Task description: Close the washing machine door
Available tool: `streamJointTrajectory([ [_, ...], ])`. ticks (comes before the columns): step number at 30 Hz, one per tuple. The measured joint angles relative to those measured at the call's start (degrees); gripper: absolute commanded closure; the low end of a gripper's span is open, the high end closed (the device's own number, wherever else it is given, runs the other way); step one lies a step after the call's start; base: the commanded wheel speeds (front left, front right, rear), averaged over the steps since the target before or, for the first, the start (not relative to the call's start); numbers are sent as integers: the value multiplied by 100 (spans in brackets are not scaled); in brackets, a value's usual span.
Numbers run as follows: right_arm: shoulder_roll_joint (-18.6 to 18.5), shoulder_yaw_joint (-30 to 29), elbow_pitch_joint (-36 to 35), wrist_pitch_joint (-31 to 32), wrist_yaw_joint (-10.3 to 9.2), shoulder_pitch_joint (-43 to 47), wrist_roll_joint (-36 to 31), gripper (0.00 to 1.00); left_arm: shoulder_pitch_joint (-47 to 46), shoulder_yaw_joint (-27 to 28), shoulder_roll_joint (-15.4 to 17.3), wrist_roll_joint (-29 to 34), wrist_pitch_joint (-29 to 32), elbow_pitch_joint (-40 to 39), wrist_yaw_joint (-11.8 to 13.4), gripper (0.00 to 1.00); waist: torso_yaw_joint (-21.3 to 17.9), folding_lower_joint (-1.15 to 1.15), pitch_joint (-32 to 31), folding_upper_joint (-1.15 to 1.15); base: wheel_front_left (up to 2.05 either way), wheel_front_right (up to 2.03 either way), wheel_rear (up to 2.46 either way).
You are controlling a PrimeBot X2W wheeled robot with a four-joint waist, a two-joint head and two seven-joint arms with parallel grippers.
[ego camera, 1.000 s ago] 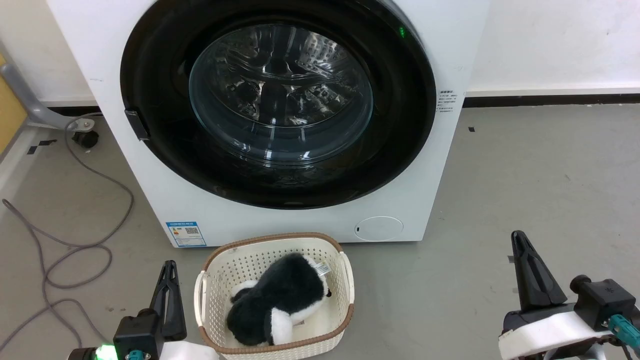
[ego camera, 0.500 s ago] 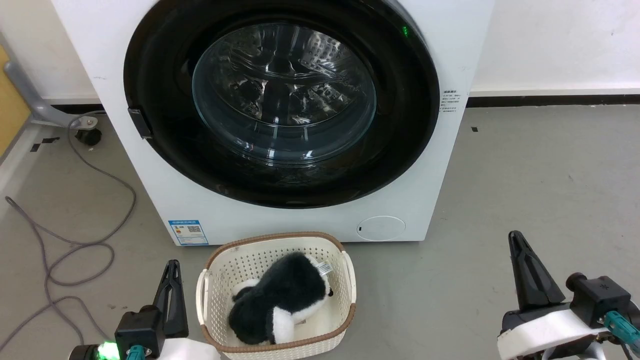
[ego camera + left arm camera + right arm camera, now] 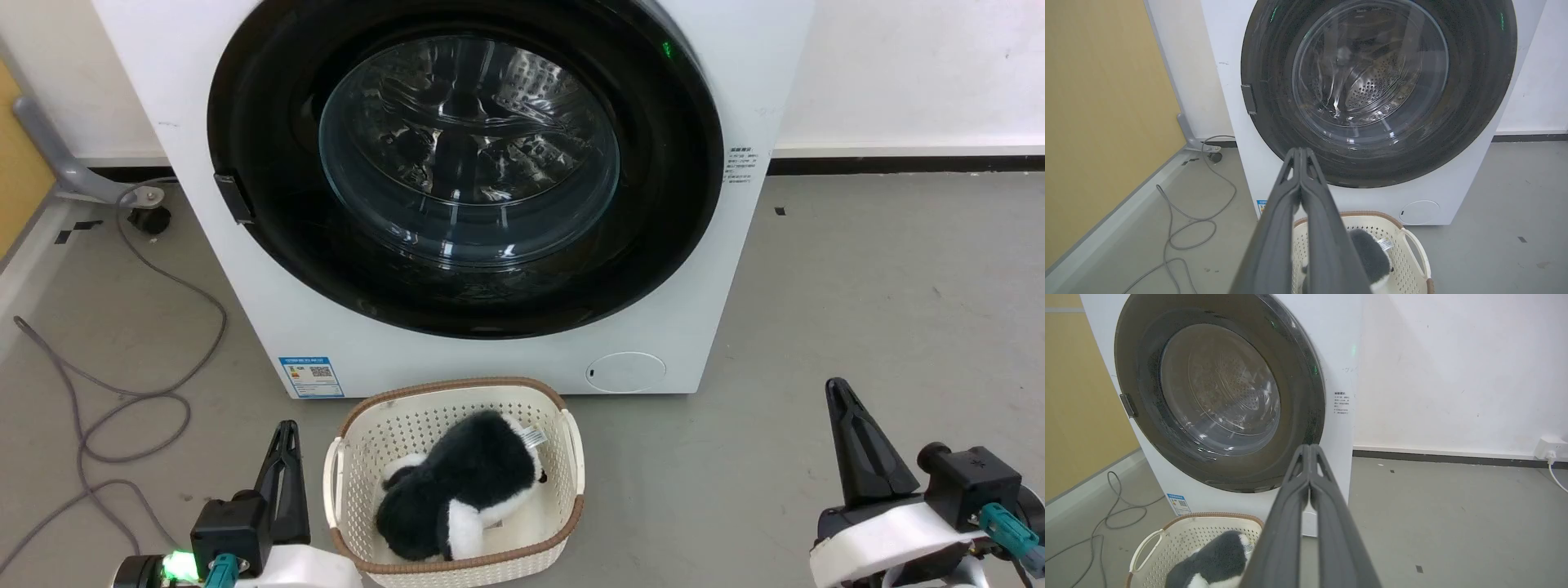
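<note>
Low at the robot's own feet, the left gripper (image 3: 285,433) and the right gripper (image 3: 836,400) hang either side of a cream perforated plastic basket with a brown rim (image 3: 408,425), which holds a black-and-white plush toy (image 3: 465,482). Each gripper's two long dark fingers are pressed together on nothing and aimed forward at the machine, well apart from it, the right set wider out than the left. Just beyond the basket stands the big white front-loading washing machine (image 3: 457,359) on a grey floor (image 3: 857,286), a loose grey cable (image 3: 122,392) trailing to its left. Its large round glossy black washing machine door (image 3: 465,155), with a bulging clear glass window, appears to lie flush against the white front in all three views, a small dark tab (image 3: 233,197) showing at its left edge, so the closing looks done or all but done. If the latch needs seating, a firm, square push with closed fingertips on the black rim, not the glass, would serve best, reaching over the basket without clipping it.
</note>
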Motion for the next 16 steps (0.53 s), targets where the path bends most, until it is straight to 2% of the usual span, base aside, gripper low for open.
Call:
streamJointTrajectory([
  [16, 0, 24, -55, 191, 0, 2, -99, 100, -47, 24, -24, 16, 179, -2, -145, 100, 46, 0, 13, 0, 0, 0, 0],
])
